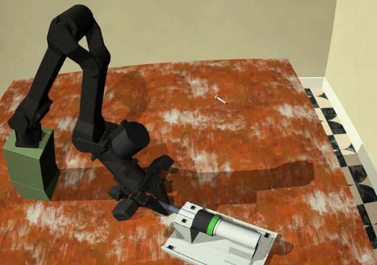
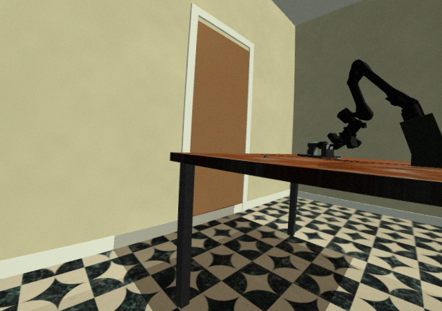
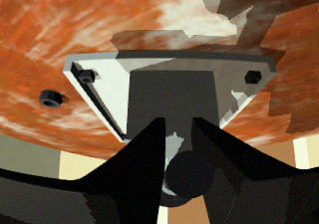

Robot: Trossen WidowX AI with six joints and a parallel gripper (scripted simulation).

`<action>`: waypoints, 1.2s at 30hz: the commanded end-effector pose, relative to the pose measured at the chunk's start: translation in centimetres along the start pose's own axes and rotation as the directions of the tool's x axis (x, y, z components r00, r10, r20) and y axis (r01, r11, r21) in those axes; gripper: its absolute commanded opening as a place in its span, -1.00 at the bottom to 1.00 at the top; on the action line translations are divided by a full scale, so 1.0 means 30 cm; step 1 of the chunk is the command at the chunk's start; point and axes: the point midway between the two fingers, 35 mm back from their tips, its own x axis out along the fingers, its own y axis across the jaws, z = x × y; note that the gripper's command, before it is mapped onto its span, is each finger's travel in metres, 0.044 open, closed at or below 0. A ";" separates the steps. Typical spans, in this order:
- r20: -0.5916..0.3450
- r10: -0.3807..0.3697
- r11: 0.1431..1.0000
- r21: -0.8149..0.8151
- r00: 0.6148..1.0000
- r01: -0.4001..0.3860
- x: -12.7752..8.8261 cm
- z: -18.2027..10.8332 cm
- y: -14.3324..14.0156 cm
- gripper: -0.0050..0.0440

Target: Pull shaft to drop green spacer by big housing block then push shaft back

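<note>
Fingers (image 1: 158,202) of the black gripper (image 1: 162,205) pinch the pale blue steel shaft (image 1: 174,208).
A thin green spacer ring (image 1: 212,225) sits beside the black sleeve (image 1: 201,221) on the white housing fixture (image 1: 182,249).

- My fingers (image 1: 158,205) cover the free end of the shaft (image 1: 172,208).
- The base plate (image 1: 182,252) is cut by the top view's lower edge.
- From the exterior view, the spacers are too small to tell.
</note>
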 end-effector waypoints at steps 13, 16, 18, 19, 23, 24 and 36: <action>0.000 0.001 1.000 0.003 1.000 -0.001 -0.004 0.005 0.000 -0.80; 0.000 0.001 1.000 0.003 1.000 -0.001 -0.005 0.006 0.000 -0.80; 0.000 0.001 1.000 0.003 1.000 -0.001 -0.006 0.007 0.000 -0.80; 0.000 0.001 1.000 0.003 1.000 -0.001 -0.006 0.007 0.000 -0.80; 0.000 0.001 1.000 0.003 1.000 -0.001 -0.007 0.008 0.000 -0.80; 0.000 0.001 1.000 0.003 1.000 -0.001 -0.007 0.008 0.000 -0.80; 0.000 0.001 1.000 0.003 1.000 -0.001 -0.010 0.011 0.000 -0.80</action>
